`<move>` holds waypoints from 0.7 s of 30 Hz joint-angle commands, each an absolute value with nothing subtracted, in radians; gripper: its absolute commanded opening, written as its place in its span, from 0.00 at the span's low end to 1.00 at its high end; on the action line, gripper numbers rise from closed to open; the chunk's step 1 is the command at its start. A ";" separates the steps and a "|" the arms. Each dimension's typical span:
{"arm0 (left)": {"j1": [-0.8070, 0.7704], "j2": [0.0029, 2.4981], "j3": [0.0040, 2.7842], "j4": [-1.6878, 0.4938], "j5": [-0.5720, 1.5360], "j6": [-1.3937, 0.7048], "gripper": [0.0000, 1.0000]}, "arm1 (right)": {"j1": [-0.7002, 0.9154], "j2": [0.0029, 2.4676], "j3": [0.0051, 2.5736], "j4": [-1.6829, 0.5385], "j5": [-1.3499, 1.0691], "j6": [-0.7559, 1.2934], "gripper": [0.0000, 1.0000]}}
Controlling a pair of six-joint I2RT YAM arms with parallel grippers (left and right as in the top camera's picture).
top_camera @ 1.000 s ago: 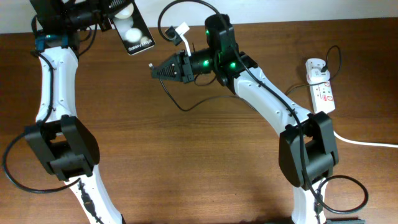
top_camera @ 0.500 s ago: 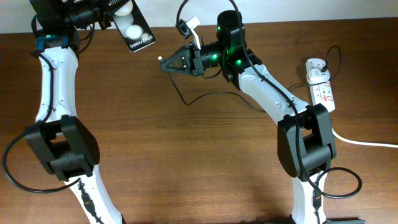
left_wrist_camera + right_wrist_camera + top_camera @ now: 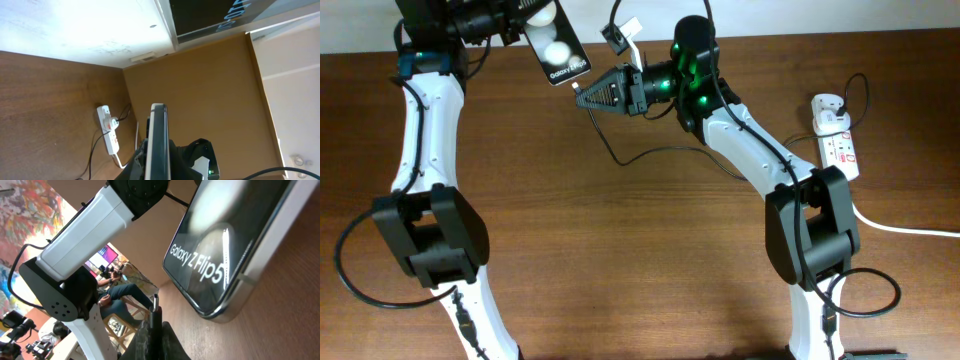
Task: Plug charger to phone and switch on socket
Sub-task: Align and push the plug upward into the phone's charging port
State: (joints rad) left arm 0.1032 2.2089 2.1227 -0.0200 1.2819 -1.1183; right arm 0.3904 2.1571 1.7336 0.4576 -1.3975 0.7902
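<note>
Left jaws clamped on the phone (image 3: 558, 50), held up off the tabletop (image 3: 620, 260), right jaws pinching the charger (image 3: 155, 304) tip just short of its edge, so nothing's plugged yet, and the socket (image 3: 838, 140), well apart on my right, waits untouched.

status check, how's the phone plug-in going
Left gripper shut on phone, held off table. Right gripper shut on charger tip, just short of phone, not plugged. Socket untouched. Nothing between tip and phone.

Narrow open gap between right claw (image 3: 584, 98) and phone (image 3: 558, 50), charger cable (image 3: 642, 156) looping across mid surface (image 3: 620, 260), socket (image 3: 838, 140) at right edge
</note>
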 commanded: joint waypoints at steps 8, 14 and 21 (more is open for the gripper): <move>0.106 2.209 2.140 -0.063 1.285 -1.109 0.00 | 0.392 2.163 1.746 0.460 -1.350 0.855 0.04; 0.107 2.209 2.140 -0.061 1.274 -1.109 0.00 | 0.392 2.163 1.744 0.461 -1.356 0.869 0.04; 0.107 2.209 2.140 -0.060 1.251 -1.140 0.00 | 0.392 2.163 1.741 0.460 -1.350 0.870 0.04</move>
